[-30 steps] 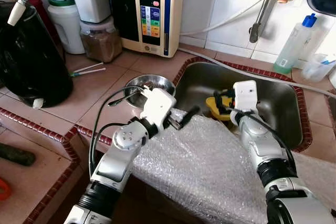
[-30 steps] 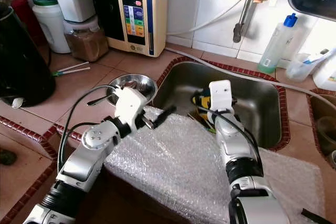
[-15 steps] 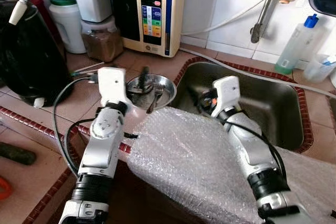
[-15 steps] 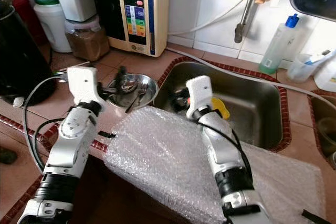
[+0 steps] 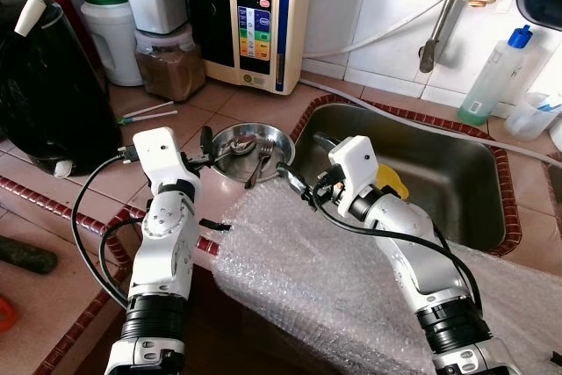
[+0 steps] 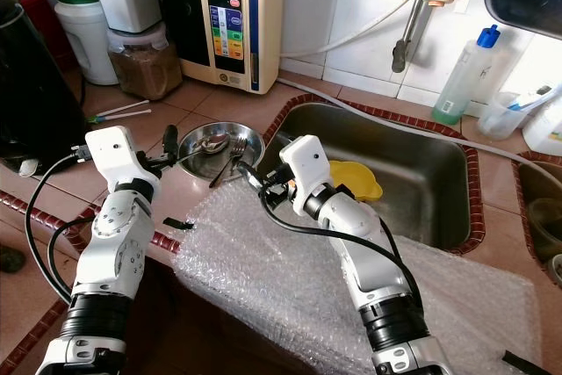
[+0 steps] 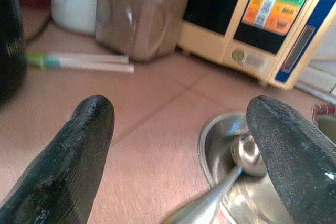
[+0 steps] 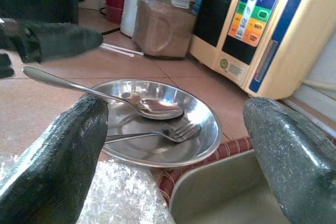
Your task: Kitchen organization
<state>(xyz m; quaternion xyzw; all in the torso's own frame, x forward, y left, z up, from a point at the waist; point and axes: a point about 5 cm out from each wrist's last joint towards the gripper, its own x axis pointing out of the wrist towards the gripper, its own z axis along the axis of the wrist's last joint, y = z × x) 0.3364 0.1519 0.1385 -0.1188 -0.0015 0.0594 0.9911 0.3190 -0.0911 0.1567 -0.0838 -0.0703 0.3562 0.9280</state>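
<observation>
Swung my right pincer (image 5: 294, 183) from the sink over to the steel bowl (image 5: 250, 144), both pincers gaping wide, so I'd ease in low toward the fork (image 5: 261, 156).

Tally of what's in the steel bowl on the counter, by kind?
Spoon: 1
Fork: 1
Total in the steel bowl: 2

Home kitchen: steel sink (image 5: 457, 183), tiled counter (image 5: 97, 191), water ionizer (image 5: 256, 17).
</observation>
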